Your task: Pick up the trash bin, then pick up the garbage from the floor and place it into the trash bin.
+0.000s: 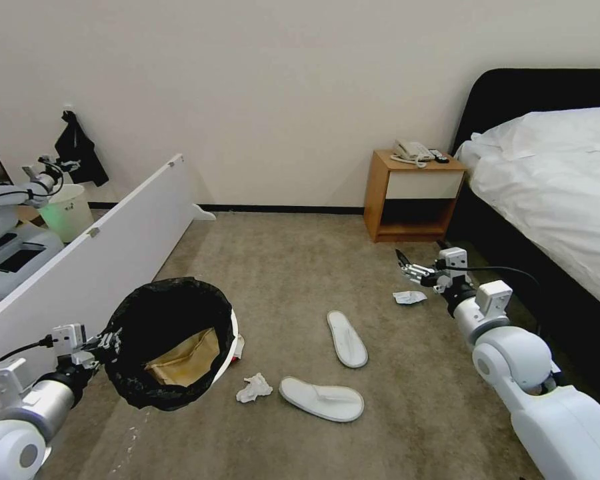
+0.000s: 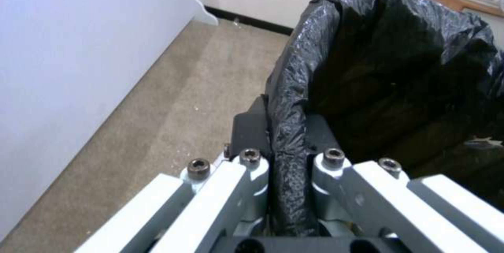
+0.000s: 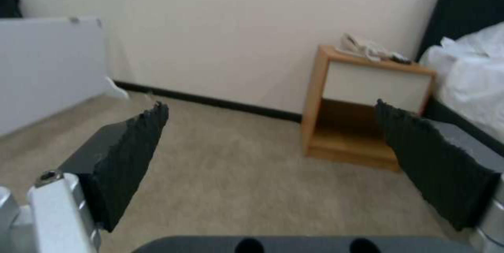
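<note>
Left gripper clamped on black-lined round white trash bin at seven o'clock, right gripper spread wide at three, above grey-brown carpet floor.

Both arms are glossy white, built of rounded shells at the joints with short black collars between segments and small boxy white camera housings near the wrists, each fed by a thin black cable. The left gripper has flat white-silver finger links pinned with dark hex-socket screws and ending in black pads. The right gripper carries two broad black pads with ridged, serrated faces on silver links, over a dark base with two round holes.
</note>
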Controlling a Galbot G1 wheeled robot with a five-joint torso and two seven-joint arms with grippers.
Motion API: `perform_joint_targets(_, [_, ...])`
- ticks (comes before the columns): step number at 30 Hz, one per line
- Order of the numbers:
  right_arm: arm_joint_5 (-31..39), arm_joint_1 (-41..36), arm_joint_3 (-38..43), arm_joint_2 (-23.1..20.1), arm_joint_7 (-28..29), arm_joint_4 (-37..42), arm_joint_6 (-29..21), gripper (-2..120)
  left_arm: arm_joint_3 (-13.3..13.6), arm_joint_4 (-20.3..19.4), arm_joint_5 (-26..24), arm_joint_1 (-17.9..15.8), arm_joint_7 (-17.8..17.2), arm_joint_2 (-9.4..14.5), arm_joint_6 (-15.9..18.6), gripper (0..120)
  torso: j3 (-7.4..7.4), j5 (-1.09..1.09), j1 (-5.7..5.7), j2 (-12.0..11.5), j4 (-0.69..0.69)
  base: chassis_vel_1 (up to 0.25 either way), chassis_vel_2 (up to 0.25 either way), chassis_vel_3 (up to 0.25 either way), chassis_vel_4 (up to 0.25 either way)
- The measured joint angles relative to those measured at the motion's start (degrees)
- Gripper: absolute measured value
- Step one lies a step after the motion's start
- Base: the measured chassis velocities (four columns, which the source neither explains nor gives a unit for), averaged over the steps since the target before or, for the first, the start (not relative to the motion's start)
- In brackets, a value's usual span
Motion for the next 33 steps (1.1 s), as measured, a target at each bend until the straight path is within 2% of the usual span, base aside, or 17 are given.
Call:
perform_joint_targets(7, [-3.4,-2.8,1.4,1.1,-1.9,-0.3,1.7,100,-1.0,-3.6,-1.3,0.2,-1.0,-0.1,0.0,5,0.00,0.01,0.00,0.0,-0.01,0.000,0.000,0.000,0.000])
perform_joint_targets(13, [-5.1,-2.8,0.7,2.3,-2.0,-0.8,2.9,100,-1.7,-4.7,-2.3,0.3,-1.4,0.1,0.4,5,0.00,0.01,0.00,0.0,-0.01,0.000,0.000,0.000,0.000])
perform_joint_targets(22, [-4.8,-1.5,-0.3,2.9,-2.2,-1.0,3.2,100,-2.7,-4.9,-3.0,0.3,-1.5,0.4,0.8,5,0.00,0.00,0.00,0.0,0.00,0.000,0.000,0.000,0.000])
perform_joint_targets(33, [-4.6,-2.1,0.2,2.6,-3.1,-1.1,3.8,100,-2.2,-4.9,-3.1,0.3,-1.7,0.0,0.8,5,-0.01,0.00,0.00,0.0,-0.02,0.000,0.000,0.000,0.000])
